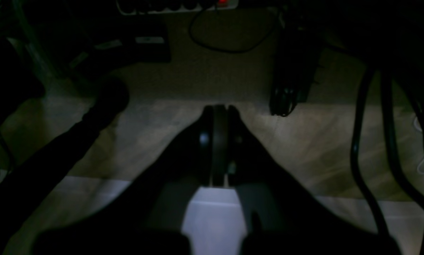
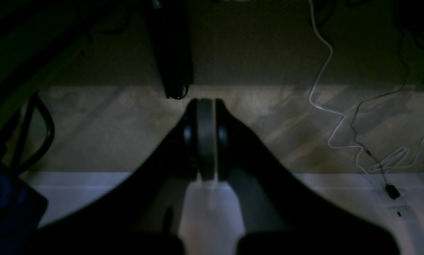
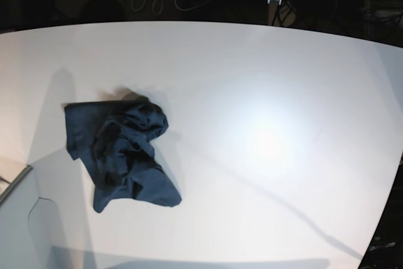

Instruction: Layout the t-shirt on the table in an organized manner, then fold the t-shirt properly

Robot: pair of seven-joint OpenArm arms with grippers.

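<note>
Crumpled t-shirt (image 3: 119, 155) lies well apart from both pressed-together end effectors (image 1: 219, 109) (image 2: 205, 102).

white table (image 3: 264, 92) with curved far edge; crumpled navy t-shirt (image 3: 119, 152) lying bunched on its left part, rest bare

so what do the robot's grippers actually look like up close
Both look alike: the left gripper and right gripper are black, with two broad curved fingers tapering to rounded tips around a dark grey pad strip. In the base view only white bracket-like parts show at the table's far edge.
</note>
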